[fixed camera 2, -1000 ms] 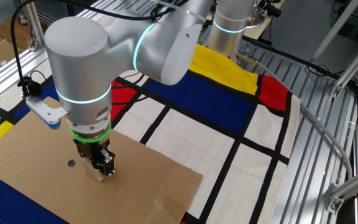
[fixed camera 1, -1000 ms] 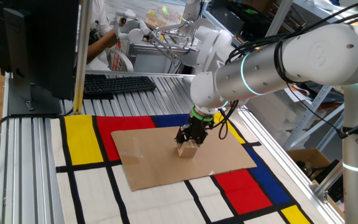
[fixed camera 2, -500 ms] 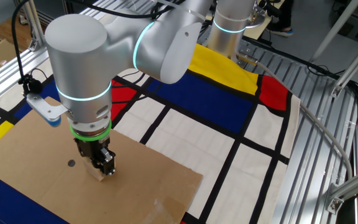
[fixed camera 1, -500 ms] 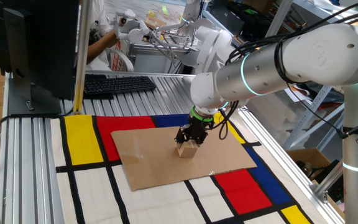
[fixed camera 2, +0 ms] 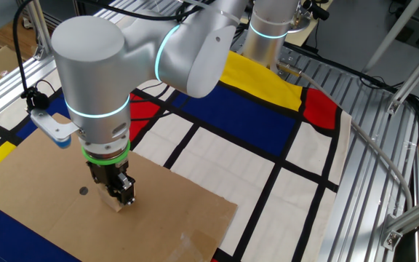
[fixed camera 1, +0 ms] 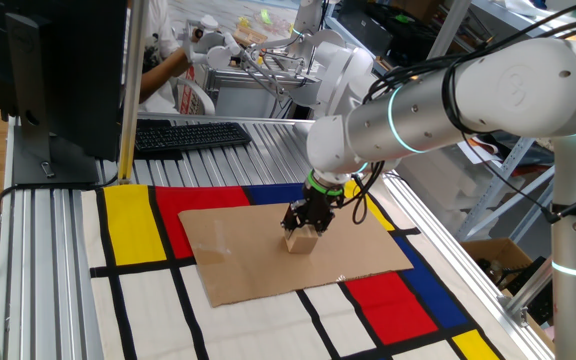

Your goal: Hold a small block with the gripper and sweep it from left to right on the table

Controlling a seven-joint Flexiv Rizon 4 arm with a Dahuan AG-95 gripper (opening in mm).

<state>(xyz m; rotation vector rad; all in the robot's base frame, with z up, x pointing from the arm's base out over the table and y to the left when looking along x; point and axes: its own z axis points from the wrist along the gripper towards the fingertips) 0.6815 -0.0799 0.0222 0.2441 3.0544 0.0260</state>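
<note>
The small block, a light tan wooden cube, sits on the brown cardboard sheet in the middle of the table. My black gripper with its green ring points straight down and is shut on the block, one finger on either side. In the other fixed view the gripper covers most of the block, and only a tan edge shows below the fingers. The block rests on the cardboard.
A colored mat of red, yellow, blue and white fields lies under the cardboard. A black keyboard and a monitor stand at the back left. A person works beyond the table's far edge.
</note>
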